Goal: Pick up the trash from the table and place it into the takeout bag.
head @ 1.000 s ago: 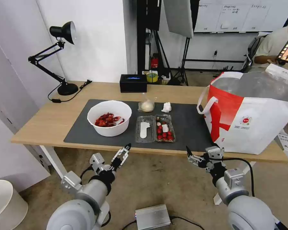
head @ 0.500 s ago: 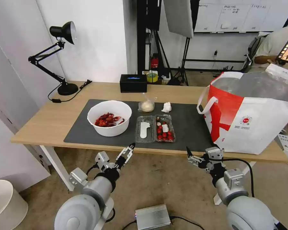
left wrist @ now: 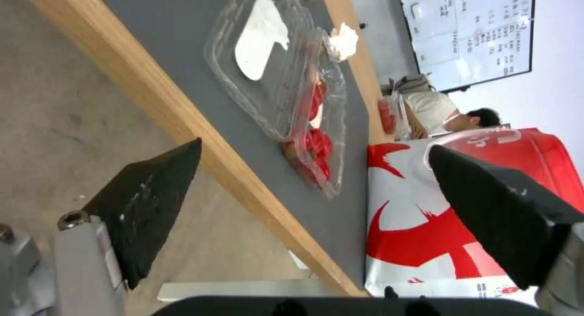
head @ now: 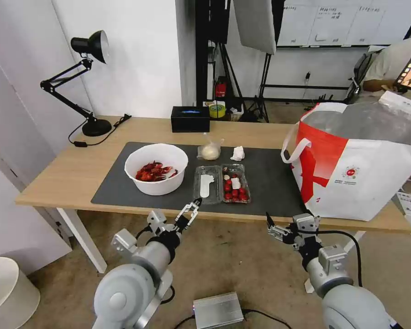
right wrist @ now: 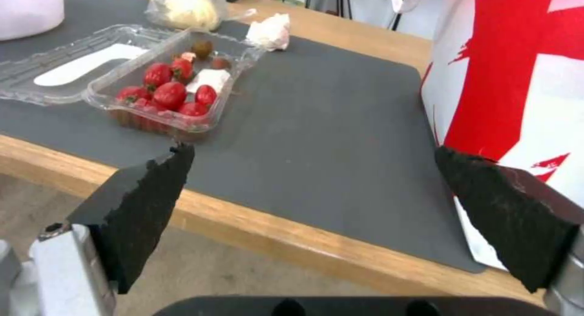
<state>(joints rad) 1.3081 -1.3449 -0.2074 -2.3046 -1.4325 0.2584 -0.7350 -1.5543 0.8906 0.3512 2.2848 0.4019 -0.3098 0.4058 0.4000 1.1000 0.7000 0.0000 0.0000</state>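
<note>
Light-wood surface [head: 77, 171] with white legs carries a dark grey mat [head: 269, 183], seen from the robot's head. On the mat, from the robot's left, sits a white round bowl [head: 156, 168] holding red crayfish shells. Just beside it on the right lies an opened clear clamshell box [head: 221, 183] with red fruit in its right half. Behind the box rest a small clear bag [head: 210, 150] with a whitish lump and, near it, a crumpled white tissue [head: 237, 153]. A large white-and-red takeout bag [head: 360, 160] with silver foil lining stands open at the right end. A black desk lamp [head: 80, 82] and a black rectangular box [head: 190, 119] stand towards the back.

Both arms hang below the near edge. The left hand [head: 190, 214] points up at the edge in front of the clamshell box, its fingers spread and holding nothing. The right hand [head: 275, 227] sits lower, in front of the takeout bag's near corner, also spread and empty.
</note>
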